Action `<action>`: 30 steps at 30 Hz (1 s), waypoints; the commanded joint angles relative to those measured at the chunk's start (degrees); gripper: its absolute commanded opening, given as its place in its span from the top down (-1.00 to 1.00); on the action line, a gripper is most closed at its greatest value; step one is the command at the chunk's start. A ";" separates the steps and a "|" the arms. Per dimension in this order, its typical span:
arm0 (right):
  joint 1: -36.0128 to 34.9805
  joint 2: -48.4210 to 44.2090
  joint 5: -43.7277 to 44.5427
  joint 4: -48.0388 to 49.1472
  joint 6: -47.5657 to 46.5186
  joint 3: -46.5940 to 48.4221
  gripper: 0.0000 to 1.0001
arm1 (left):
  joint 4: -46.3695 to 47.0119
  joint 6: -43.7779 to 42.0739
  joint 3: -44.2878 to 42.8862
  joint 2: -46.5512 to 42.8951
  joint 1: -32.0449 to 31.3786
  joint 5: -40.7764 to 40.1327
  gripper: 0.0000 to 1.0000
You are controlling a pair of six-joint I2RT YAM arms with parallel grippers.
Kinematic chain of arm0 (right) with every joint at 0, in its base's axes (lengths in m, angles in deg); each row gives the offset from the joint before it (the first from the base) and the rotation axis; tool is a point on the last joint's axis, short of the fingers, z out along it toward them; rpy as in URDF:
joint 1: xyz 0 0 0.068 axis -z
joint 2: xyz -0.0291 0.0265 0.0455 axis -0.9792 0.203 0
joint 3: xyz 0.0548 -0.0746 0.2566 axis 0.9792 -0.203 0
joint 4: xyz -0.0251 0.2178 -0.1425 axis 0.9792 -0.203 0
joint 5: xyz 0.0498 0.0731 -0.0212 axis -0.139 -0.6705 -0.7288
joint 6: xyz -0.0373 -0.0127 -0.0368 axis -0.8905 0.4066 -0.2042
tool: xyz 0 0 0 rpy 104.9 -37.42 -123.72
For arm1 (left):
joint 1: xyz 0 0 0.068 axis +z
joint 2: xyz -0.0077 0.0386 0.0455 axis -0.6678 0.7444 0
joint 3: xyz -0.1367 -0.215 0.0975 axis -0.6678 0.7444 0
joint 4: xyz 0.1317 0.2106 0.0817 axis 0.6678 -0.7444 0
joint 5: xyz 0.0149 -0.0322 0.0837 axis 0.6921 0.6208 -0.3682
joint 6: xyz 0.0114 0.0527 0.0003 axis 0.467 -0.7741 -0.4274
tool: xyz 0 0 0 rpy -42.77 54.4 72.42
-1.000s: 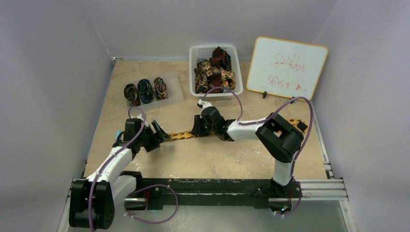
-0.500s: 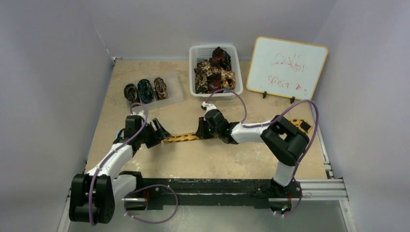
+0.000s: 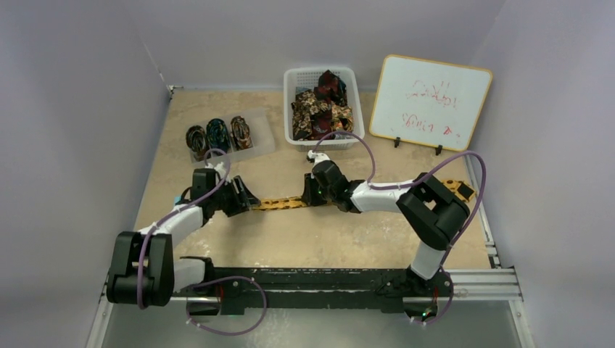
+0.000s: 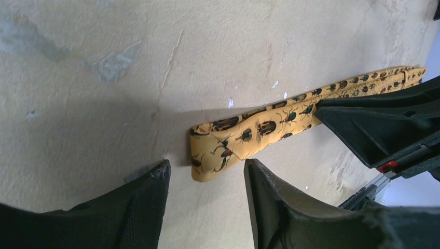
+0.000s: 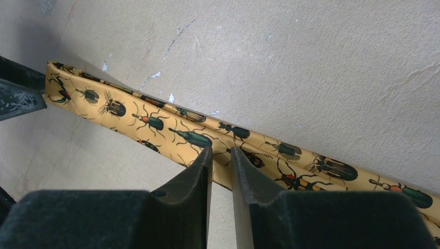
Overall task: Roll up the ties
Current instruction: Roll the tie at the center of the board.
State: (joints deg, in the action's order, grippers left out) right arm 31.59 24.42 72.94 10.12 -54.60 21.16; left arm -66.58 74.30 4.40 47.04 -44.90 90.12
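The right gripper slides rightward with its jaws narrower, and the tie shifts right along with it. The left gripper follows, its arm reaching farther out and its jaws drawing in around the tie's end.

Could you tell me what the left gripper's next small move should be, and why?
Probably close the left gripper on the end of the yellow tie: it lies between the open fingertips, ungripped, while the right gripper rests on the tie farther along.
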 commanded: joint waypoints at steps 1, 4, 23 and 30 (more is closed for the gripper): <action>0.29 0.15 -0.21 -5.76 -2.60 -1.09 0.55 | 5.41 -3.49 -3.34 3.49 0.28 2.13 -0.02; 0.29 -0.33 -0.21 -6.39 -3.19 -0.79 0.55 | 6.29 -4.38 -5.00 6.03 0.26 2.46 0.08; 0.37 0.52 -2.82 -6.85 -4.30 0.88 0.53 | 0.67 -3.08 -3.82 5.53 0.28 1.36 0.03; 0.29 0.14 -2.91 -6.79 -4.37 0.81 0.51 | 1.17 -3.05 -2.26 4.98 0.28 2.08 0.11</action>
State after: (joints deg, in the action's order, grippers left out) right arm 31.83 24.31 70.39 8.89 -57.62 21.62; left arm -66.10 71.11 0.96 53.14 -44.90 92.04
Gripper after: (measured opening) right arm 0.243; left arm 0.462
